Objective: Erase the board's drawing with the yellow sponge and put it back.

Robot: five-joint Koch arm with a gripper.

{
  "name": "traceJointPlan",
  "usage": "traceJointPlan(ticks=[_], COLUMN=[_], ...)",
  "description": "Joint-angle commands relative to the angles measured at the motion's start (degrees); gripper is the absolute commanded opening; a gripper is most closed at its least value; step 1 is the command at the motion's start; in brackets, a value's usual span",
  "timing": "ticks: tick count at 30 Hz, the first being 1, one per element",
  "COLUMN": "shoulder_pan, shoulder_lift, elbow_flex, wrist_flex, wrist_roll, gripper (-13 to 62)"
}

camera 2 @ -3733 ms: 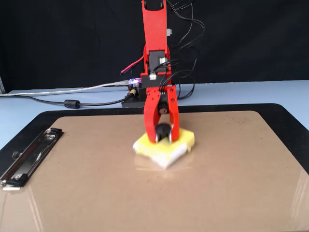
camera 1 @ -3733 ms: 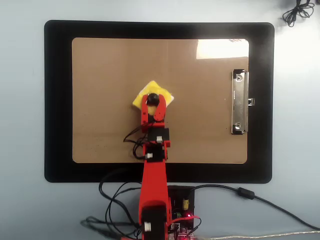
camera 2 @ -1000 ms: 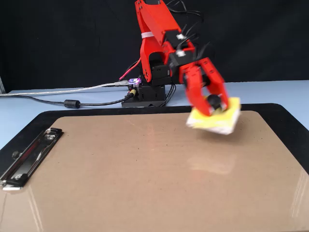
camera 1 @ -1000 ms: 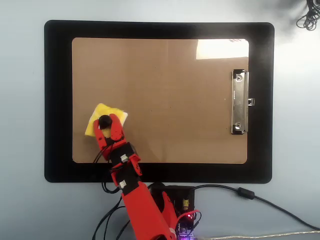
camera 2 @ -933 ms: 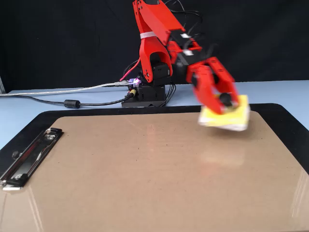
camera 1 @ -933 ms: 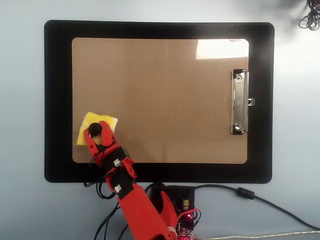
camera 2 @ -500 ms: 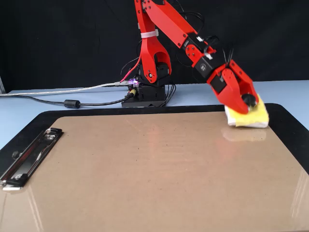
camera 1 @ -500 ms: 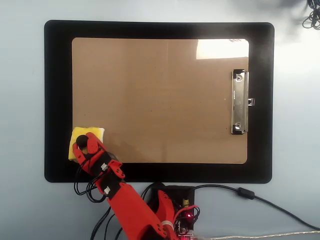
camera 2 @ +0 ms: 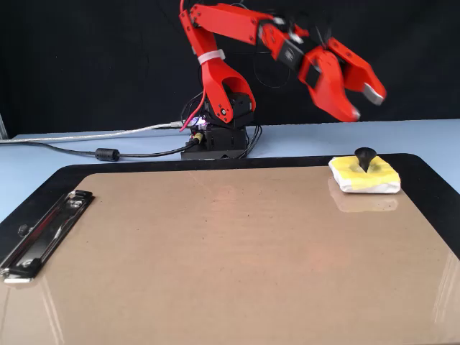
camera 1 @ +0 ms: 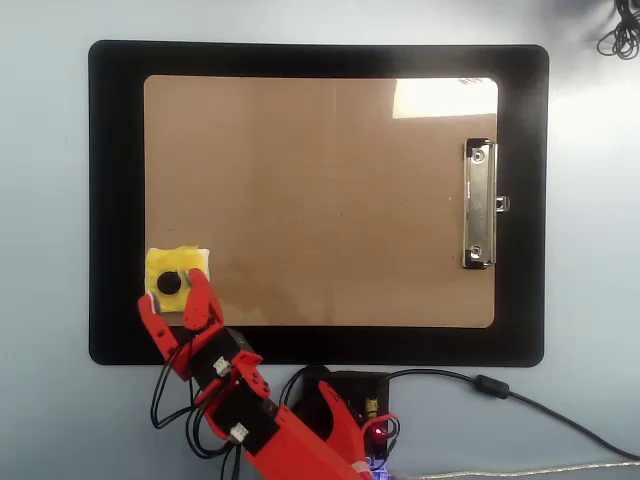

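The yellow sponge (camera 1: 177, 281) looks light and soft; its black knob (camera 2: 365, 157) is the handhold. The end effector (camera 2: 363, 103) hangs wide open, empty, above it.

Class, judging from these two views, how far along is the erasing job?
Done: the board shows no drawing, and the yellow sponge sits at its corner, partly on the black mat. In hand: nothing; the claw hangs open above it. Left: apparently nothing.

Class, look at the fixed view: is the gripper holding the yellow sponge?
No. The gripper hangs open above the yellow sponge, which lies on the board corner.
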Motion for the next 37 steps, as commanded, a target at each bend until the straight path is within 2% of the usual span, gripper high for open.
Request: traceJointPlan(ticks=[1, 5, 8, 11, 13, 22, 37], shoulder_pan=[5.63, 26.72, 44.91, 57.66, 61.96, 64.07, 63.81], shoulder_lift=[5.10, 8.44, 9.49, 10.72, 10.99, 11.07, 10.99], elbow_flex=[-4.83, -8.88, -3.96, 5.36, 9.49, 19.69, 19.69], wrist_flex=[20.74, 54.05, 59.68, 59.50, 59.50, 60.12, 59.59], wrist_roll=[-0.44, 16.08, 27.86, 35.51, 38.23, 39.02, 39.37], gripper=[31.6, 31.6, 31.6, 33.2, 33.2, 34.4, 34.4])
